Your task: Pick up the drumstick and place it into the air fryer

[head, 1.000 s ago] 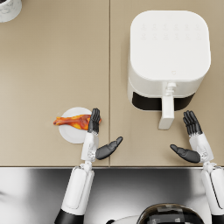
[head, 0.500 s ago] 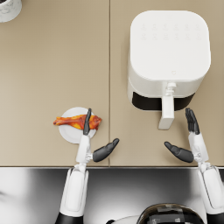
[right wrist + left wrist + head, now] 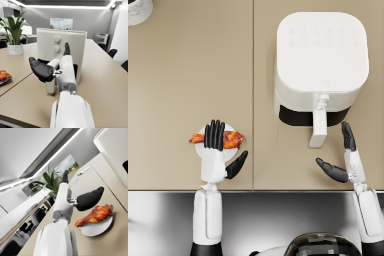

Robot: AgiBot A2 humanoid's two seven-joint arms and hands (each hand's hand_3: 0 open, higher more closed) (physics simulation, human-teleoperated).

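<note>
Dark-fingered, the left robot hand hovered spread wide over the drumstick on its white plate, lower left. Lower right, the right robot hand stood open beside the air fryer.

A glossy reddish-brown roasted drumstick lies on its side in the lower left of the head view, resting across a small round white plate; its thicker meaty end points toward the frame's centre and its thinner orange end pokes out past the plate's left edge, while its middle is hidden from above. In the left wrist view the drumstick shows whole, browned and shiny, lying flat on the plate. A boxy white air fryer with rounded corners stands upright in the upper right of the head view, its white-handled drawer shut, with a dark front panel below the upper body.
</note>
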